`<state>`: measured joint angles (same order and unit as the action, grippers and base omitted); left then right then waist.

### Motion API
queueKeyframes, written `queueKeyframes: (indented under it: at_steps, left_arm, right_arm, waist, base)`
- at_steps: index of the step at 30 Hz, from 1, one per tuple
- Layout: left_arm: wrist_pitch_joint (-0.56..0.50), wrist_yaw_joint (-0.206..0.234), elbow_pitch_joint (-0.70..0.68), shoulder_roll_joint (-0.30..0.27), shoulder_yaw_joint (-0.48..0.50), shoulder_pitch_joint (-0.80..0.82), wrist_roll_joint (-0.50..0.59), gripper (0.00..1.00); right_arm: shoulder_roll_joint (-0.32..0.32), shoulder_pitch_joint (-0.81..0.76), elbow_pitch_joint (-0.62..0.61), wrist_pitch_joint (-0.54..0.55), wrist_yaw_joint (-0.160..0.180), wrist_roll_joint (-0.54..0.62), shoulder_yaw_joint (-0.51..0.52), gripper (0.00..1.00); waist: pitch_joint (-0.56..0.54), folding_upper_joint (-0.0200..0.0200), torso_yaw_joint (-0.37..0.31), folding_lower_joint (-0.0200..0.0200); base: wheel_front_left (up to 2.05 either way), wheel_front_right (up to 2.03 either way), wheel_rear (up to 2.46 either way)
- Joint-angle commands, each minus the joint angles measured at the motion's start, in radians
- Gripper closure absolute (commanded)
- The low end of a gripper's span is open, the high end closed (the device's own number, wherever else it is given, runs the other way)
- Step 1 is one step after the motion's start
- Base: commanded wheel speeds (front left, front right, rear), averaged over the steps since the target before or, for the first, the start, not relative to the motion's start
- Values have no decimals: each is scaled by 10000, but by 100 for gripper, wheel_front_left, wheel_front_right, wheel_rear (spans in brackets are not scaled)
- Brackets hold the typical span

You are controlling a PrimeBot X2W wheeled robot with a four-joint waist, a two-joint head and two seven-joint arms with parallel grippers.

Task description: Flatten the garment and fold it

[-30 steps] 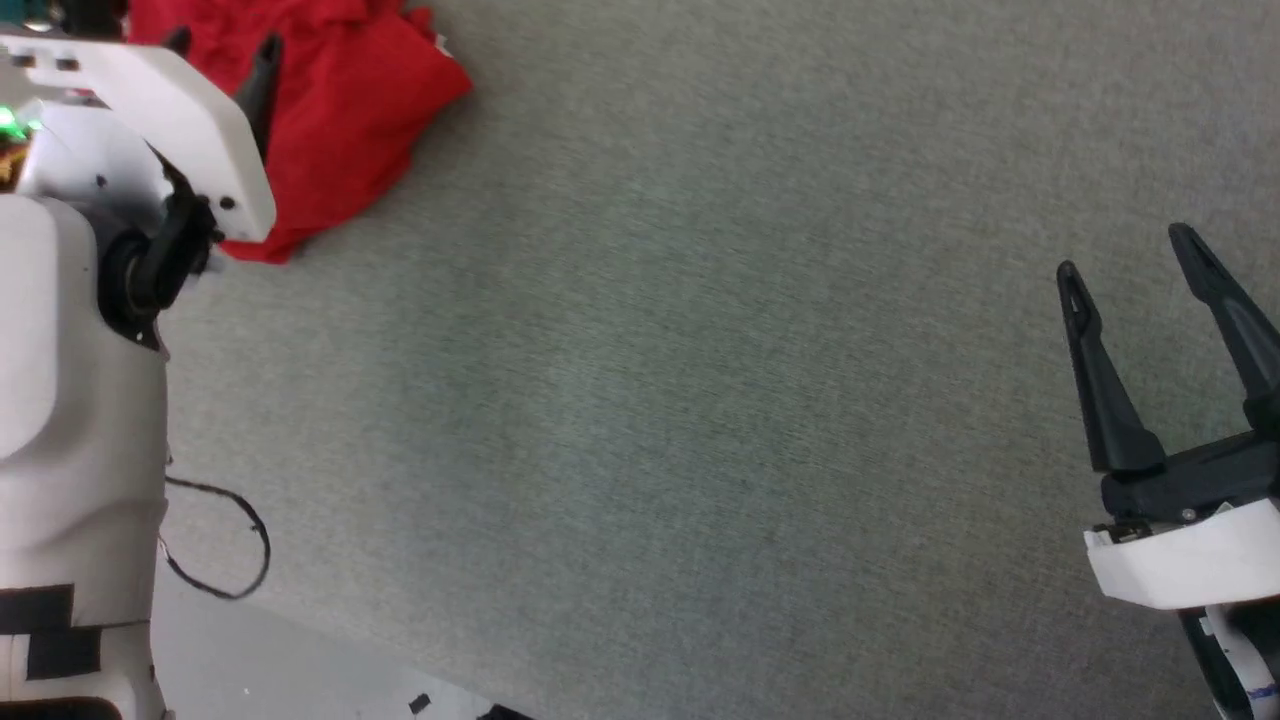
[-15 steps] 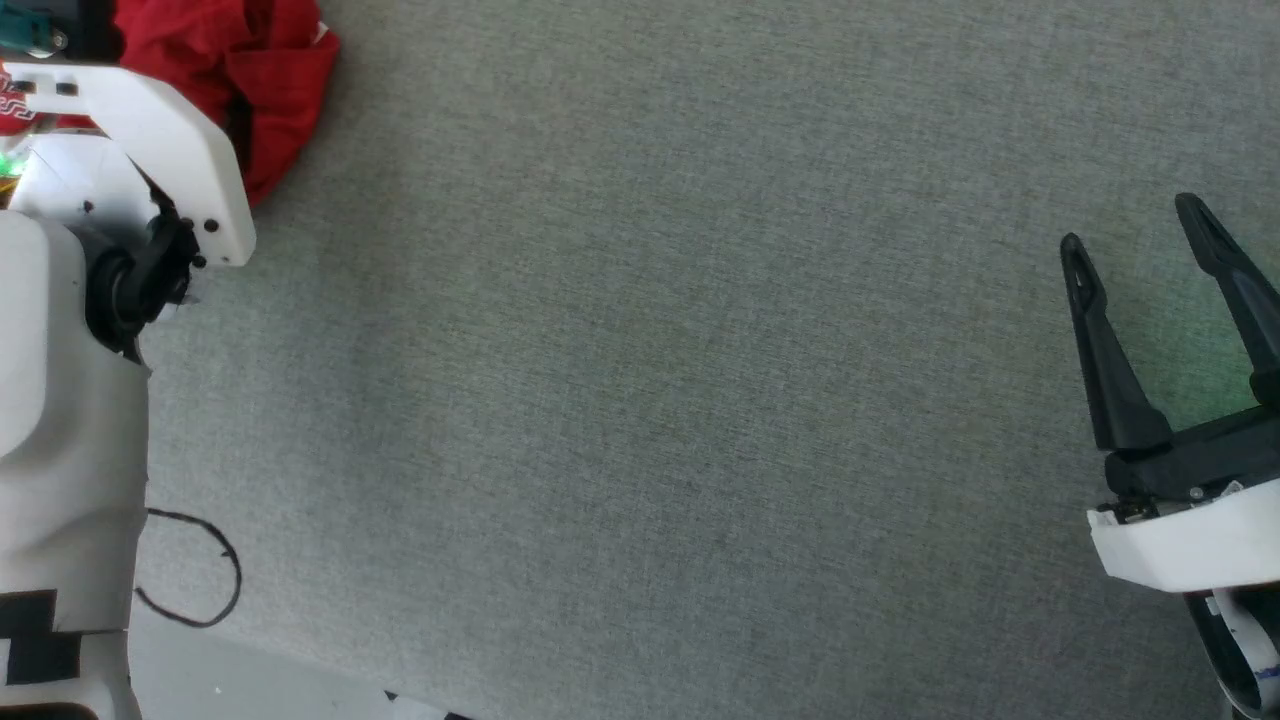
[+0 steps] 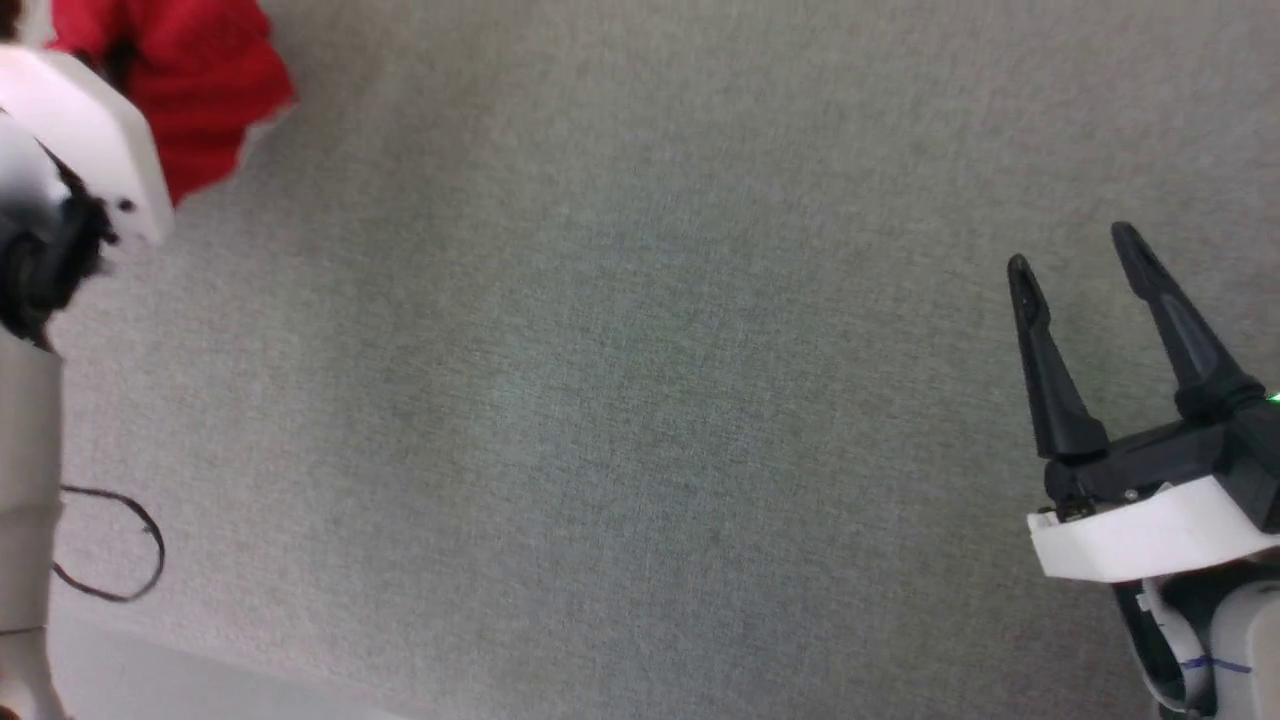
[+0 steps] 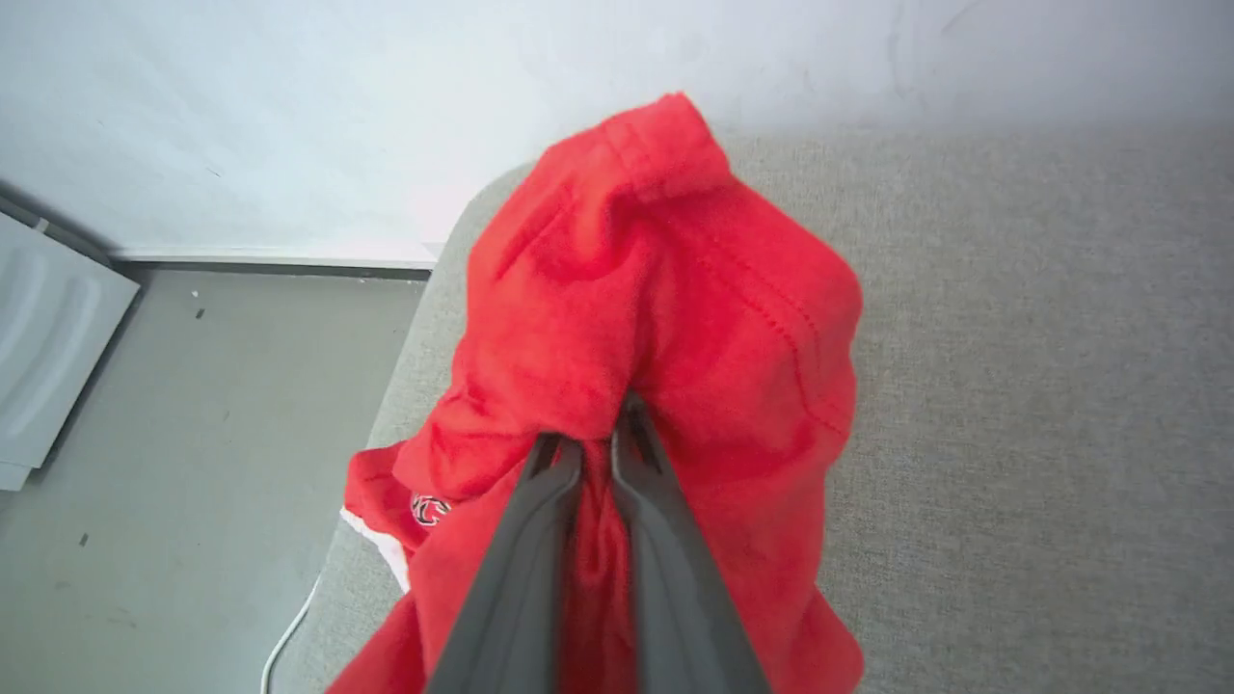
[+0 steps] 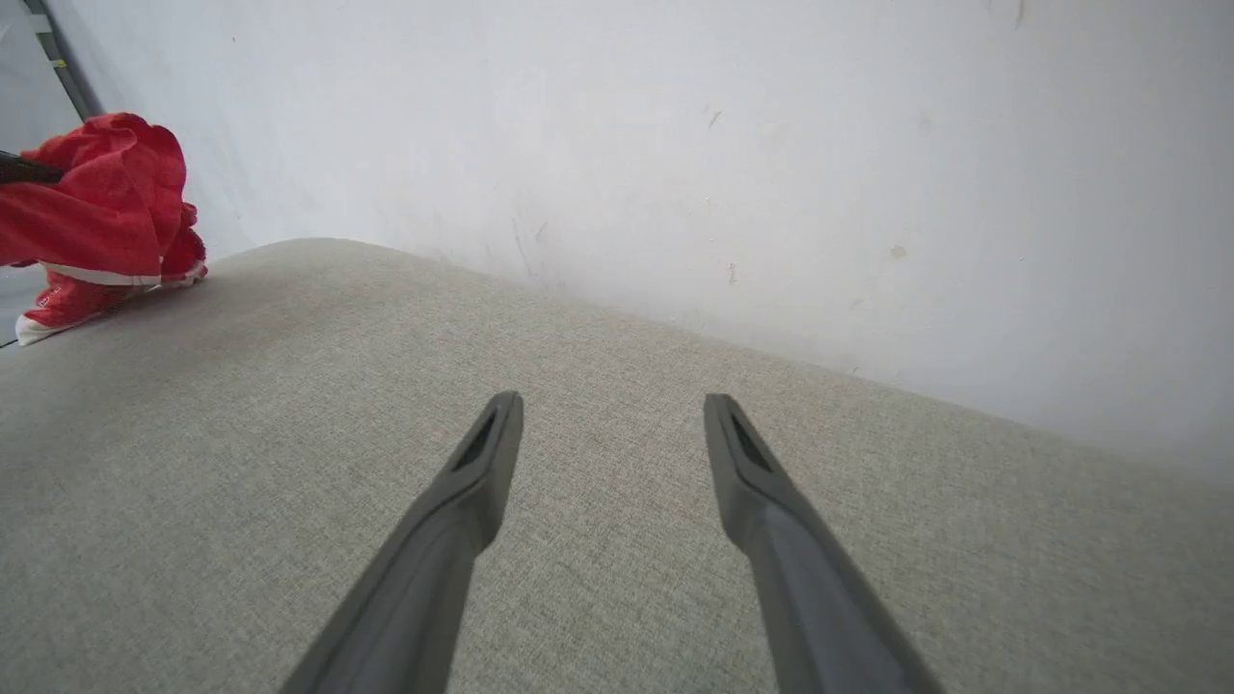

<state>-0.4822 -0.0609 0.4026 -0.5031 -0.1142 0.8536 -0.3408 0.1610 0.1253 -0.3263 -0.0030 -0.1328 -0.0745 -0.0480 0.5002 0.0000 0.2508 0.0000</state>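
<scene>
Red crumpled garment (image 4: 675,318) bunches in our left gripper (image 4: 603,434), pinched tight. Our right gripper (image 3: 1072,246) gapes empty over open grey weave (image 3: 600,400).

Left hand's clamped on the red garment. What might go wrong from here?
1. The left hand pinches a bunched wad of the garment, so it may lift several layers, not one edge.
2. The garment sits at the corner of the grey surface; a slip could drop it to the floor.

My bench: a broad grey woven-fabric pad (image 3: 640,400).
I see bright red soft-fabric shorts (image 5: 106,202) heaped at its rounded left corner.
</scene>
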Motion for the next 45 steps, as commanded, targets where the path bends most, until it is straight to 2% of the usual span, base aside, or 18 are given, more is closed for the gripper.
queueKeyframes:
  at_steps: [1, 7, 15, 25, 33, 38, 41, 45]
  left_arm:
    - [63, -28, -99, -63, 45, 216, 98, 100]
    - [-167, -239, -773, -358, -268, 741, 234, 100]
    - [-521, -543, -1687, -126, -1074, 1640, -16, 100]
    - [-943, -674, -2725, 1181, -2523, 2210, -1198, 100]
    - [-895, -687, -2915, 2268, -3843, 1432, -1690, 100]
    - [-189, -664, -2679, 2817, -4803, 563, -1271, 100]
    - [775, -645, -2232, 3093, -5523, -149, -741, 100]
    - [2197, -561, -986, 3503, -6391, -1134, -132, 100]
  right_arm:
    - [-45, 39, 70, -79, 21, -78, -10, 0]
    - [-603, -429, 764, -529, 21, -101, 247, 0]
    - [-1016, -1090, 1218, -904, 21, -64, 908, 0]
    - [-1103, -1517, 1354, -1126, 21, -293, 1825, 0]
    - [-1106, -1589, 1100, -1082, 21, -409, 2427, 0]
    - [-1106, -1605, 1010, -1071, 21, -517, 2518, 0]
    - [-1106, -1553, 1035, -1121, 21, -613, 2475, 0]
    - [-1107, -1457, 1107, -1195, 21, -696, 2347, 0]
  waist:
    - [-844, 0, -210, 0]
    - [-2154, 0, -514, 0]
    - [-3453, 0, -1154, 0]
    - [-4314, 0, -2237, 0]
    - [-4317, 0, -3184, 0]
    - [-4037, 0, -3609, 0]
    - [-3848, 0, -3812, 0]
    - [-3619, 0, -4026, 0]
  base:
    - [0, 0, 0]
    - [0, 0, 0]
    - [0, 0, 0]
    - [0, 0, 0]
    - [0, 0, 0]
    - [0, 0, 0]
    - [0, 0, 0]
    - [0, 0, 0]
